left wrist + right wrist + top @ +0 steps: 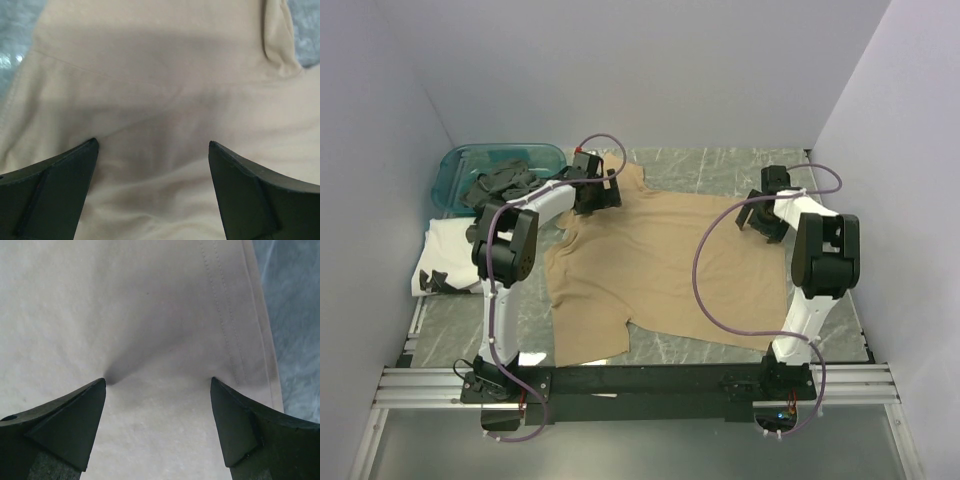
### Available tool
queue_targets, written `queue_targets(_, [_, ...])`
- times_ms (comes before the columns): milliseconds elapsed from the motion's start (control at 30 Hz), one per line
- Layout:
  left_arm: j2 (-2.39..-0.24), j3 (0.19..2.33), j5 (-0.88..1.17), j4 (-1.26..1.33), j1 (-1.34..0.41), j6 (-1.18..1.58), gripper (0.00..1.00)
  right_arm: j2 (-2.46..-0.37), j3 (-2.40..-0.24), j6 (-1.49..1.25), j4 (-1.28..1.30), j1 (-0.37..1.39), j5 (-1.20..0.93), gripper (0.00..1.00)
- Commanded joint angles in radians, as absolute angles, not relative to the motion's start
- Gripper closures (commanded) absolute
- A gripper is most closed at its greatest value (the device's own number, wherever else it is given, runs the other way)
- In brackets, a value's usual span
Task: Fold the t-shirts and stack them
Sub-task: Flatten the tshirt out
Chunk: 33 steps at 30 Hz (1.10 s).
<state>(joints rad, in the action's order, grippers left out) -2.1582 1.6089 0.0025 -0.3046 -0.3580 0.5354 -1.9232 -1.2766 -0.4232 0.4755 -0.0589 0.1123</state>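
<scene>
A tan-beige t-shirt [660,265] lies spread over the middle of the table. My left gripper [598,196] stands open over its far left part, near a sleeve. In the left wrist view the left gripper [152,145] has both tips low on the tan fabric [160,75], with nothing pinched between them. My right gripper [756,220] is open at the shirt's far right edge. Its tips [157,382] press into the cloth [125,300] just inside the stitched hem [235,340]. A white t-shirt [445,250] lies at the left. Dark t-shirts [505,185] sit heaped in the tub.
A teal see-through tub [460,165] stands at the back left, against the wall. Grey marbled table [300,315] shows beside the hem. Purple cables [705,270] loop over the shirt. A black rail [640,382] with both arm bases runs along the near edge.
</scene>
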Motion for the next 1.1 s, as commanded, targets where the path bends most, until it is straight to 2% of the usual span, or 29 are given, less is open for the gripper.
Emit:
queue_targets(0, [-2.201,1.675,0.005,-0.33,-0.339,0.548,0.01,-1.999,-1.357,-0.4,0.521,-0.075,0.132,0.09])
queue_targets(400, [-2.37,1.905,0.031,-0.439,-0.307,0.535,0.01,-2.18,-1.627,-0.336,0.659,-0.089,0.054,0.1])
queue_targets(700, [-2.396,1.968,0.057,-0.431,-0.305,0.528,0.01,-2.289,-1.801,-0.357,0.748,-0.098,0.031,0.1])
queue_targets(900, [-2.401,2.068,0.049,-0.46,-0.304,0.52,0.01,-2.261,-1.9,-0.367,0.798,-0.098,0.092,0.09])
queue_targets(1067, [-2.281,2.082,0.064,-0.443,-0.305,0.495,0.01,-2.097,-1.896,-0.385,0.802,-0.098,0.118,0.07])
